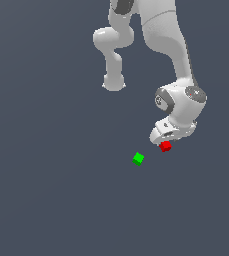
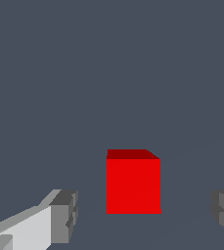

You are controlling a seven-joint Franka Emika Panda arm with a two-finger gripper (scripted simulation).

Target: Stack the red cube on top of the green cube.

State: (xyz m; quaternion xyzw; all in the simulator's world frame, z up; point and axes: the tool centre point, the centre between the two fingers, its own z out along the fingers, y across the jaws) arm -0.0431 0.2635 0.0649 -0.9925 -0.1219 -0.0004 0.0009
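The red cube point(image 1: 165, 146) sits on the dark grey floor right under the white gripper point(image 1: 168, 138). In the wrist view the red cube point(image 2: 133, 183) stands between the two grey fingertips point(image 2: 64, 215), with a clear gap on each side, so the gripper point(image 2: 144, 215) is open around it and not touching it. The green cube point(image 1: 138, 159) lies on the floor a short way toward the exterior view's left of the red cube and a little nearer the camera. The green cube does not show in the wrist view.
The white arm point(image 1: 171, 45) rises from the gripper to the top of the exterior view. A second rounded part of the arm point(image 1: 113, 50) hangs further toward the exterior view's left. The floor point(image 1: 46, 175) is plain dark grey.
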